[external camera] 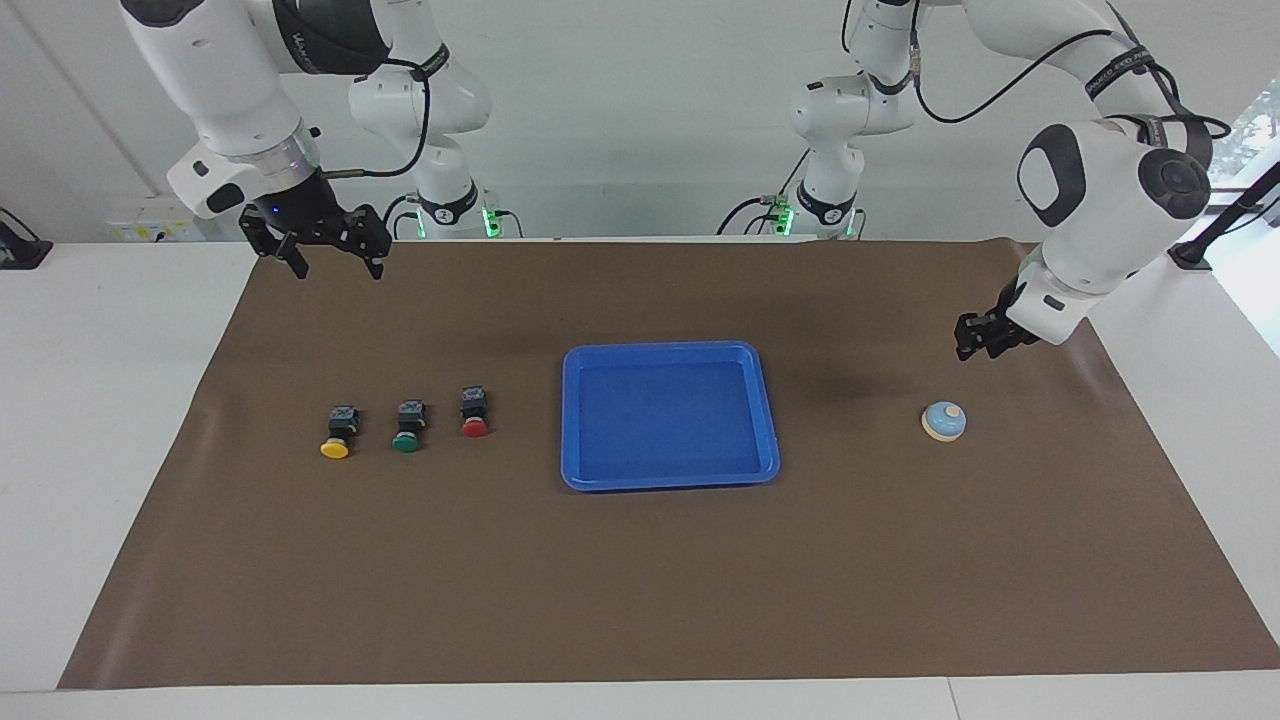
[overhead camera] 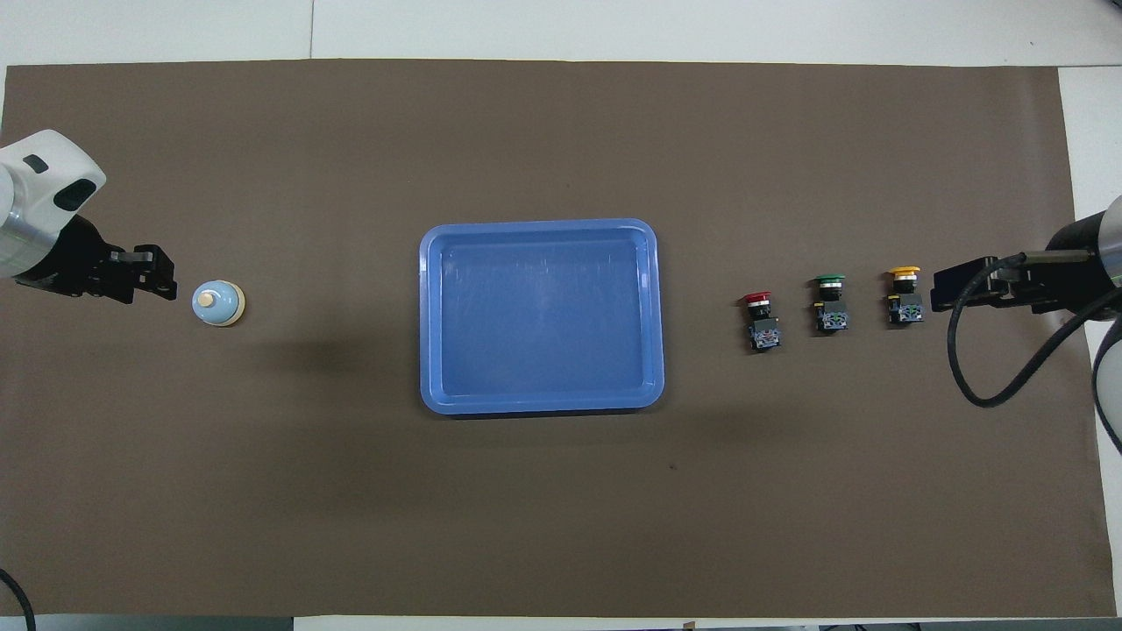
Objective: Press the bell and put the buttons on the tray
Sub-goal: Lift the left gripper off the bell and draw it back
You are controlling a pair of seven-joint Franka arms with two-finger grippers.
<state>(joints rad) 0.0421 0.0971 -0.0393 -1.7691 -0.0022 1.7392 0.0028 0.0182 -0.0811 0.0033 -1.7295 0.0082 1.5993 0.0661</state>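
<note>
The tabletop [external camera: 120,420] is covered by a brown mat [external camera: 640,600]. The tray [external camera: 668,480] lies flat at the middle of the mat with nothing in it. The bell [external camera: 943,421] stands upright on the mat toward the left arm's end of the tabletop, well apart from the tray. The left gripper [external camera: 975,338] hangs in the air above the mat, clear of the bell and touching nothing; how far its fingers stand apart cannot be told from either view, and nothing is seen held in them. The three buttons lie in a row toward the right arm's end, apart from one another and from the tray: the red button [external camera: 474,412] closest to the tray, the green button [external camera: 408,427] in the middle, the yellow button [external camera: 338,433] closest to the mat's end. Each lies on its side, cap pointing away from the robots. The right gripper [external camera: 335,262] waits raised over the mat at the right arm's end, fingers spread wide and holding nothing.
</note>
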